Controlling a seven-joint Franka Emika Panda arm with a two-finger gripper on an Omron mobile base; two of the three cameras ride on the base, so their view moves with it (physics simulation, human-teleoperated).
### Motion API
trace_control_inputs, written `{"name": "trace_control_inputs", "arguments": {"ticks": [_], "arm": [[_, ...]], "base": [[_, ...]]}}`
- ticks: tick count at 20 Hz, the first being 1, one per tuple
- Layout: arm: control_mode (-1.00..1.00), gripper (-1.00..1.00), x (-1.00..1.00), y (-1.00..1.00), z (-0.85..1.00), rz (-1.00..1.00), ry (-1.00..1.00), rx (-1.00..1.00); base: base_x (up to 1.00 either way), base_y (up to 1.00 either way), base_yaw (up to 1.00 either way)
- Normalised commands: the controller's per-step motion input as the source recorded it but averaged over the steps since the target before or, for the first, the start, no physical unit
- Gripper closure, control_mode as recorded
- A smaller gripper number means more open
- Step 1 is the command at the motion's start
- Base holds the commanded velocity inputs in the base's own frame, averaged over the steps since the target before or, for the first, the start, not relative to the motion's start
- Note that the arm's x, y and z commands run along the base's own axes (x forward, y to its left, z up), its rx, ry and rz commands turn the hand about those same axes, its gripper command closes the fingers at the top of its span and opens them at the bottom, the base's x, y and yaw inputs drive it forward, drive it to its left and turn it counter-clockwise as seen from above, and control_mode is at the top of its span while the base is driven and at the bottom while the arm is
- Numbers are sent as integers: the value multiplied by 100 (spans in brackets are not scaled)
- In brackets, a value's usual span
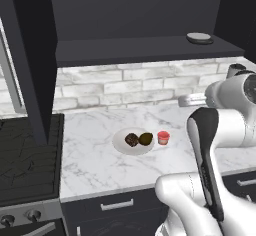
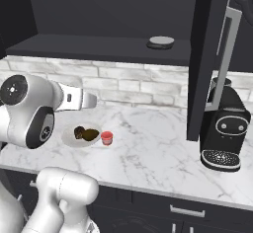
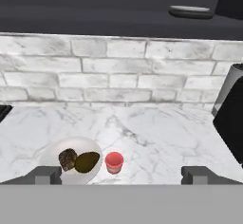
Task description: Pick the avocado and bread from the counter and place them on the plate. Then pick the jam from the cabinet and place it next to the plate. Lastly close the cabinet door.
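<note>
Tool (image 3: 121,174) held above the desk (image 1: 100,165), aimed at the brick backsplash (image 3: 118,71); both fingertips (image 3: 47,174) stand far apart at the lower edge of the hand view with nothing between them, so released. Plate (image 1: 120,147) sits on the marble desk, mid-depth. Bread (image 1: 131,140) and avocado (image 1: 146,139) both lie on the plate, side by side and touching or nearly so; bread on the left in the left base view. Jam (image 1: 163,138) stands upright on the desk just beside the plate's right rim, apart from the avocado. Cabinet (image 2: 99,10) above: both doors swung open, right door (image 2: 202,59) edge-on in the right base view with its silver bar handle (image 2: 225,54) visible. Grey flat disc (image 2: 160,42) rests on the cabinet shelf. Black coffee machine (image 2: 225,128) stands on the desk, well to the right of the plate
</note>
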Motion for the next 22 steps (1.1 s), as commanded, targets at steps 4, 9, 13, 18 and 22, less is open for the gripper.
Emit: {"name": "trace_control_inputs", "arguments": {"ticks": [4, 9, 13, 18, 22], "arm": [[-100, -100, -49, 10, 32, -12, 17, 0], [-100, -100, -60, 0, 27, -7, 14, 0], [-100, -100, -84, 3, 4, 0, -1, -1], [-100, -100, -98, 8, 0, 1, -23, -2], [-100, -100, -80, 11, 6, 1, -36, -1]], "base": [[0, 0, 0], [0, 0, 0], [0, 0, 0], [0, 0, 0], [0, 0, 0]]}}
